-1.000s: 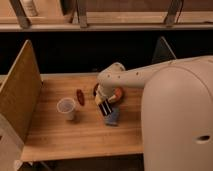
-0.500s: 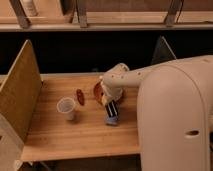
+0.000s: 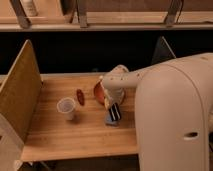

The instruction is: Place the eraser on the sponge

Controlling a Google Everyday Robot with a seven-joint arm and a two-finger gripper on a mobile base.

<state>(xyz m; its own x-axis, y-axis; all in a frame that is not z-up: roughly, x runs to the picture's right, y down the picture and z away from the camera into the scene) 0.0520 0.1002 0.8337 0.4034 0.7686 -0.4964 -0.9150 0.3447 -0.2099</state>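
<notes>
Camera view: tool (image 3: 114, 102) holding the eraser above the sponge (image 3: 109, 120).
Eraser is in the tool, overlapping the sponge in view; the tool is closed on it.

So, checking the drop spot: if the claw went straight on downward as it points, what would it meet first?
Probably the flat blue-grey sponge, below the long black striped eraser held in the claw; depth is unclear.

Hand (image 3: 114, 103) holds the striped black eraser (image 3: 115, 112). Round orange dish (image 3: 98, 91), dark red oblong (image 3: 80, 96) and white paper cup (image 3: 66, 107) crowd beside it; the wooden tabletop (image 3: 75, 136) in front lies open.
</notes>
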